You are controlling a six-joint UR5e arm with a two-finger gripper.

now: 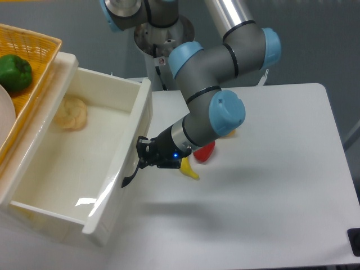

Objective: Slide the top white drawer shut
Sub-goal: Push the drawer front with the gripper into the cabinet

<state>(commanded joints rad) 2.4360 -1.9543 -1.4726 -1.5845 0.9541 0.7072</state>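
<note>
The top white drawer (67, 169) stands pulled far out at the left, a deep glossy cream box. Its front panel (126, 152) faces right, and only the lower end of its curved black handle (130, 177) shows. My gripper (142, 155) reaches in from the right and sits against the front panel, right over the upper part of the handle. Its black fingers look pressed together with nothing between them. A pale bun (70, 113) lies inside the drawer near its back.
A yellow basket (39, 50) with a green pepper (14, 72) sits on the cabinet top at the far left. Just behind my wrist, a red piece (204, 152) and a yellow piece (189, 170) lie on the white table (270, 191). The robot base (163, 39) stands behind.
</note>
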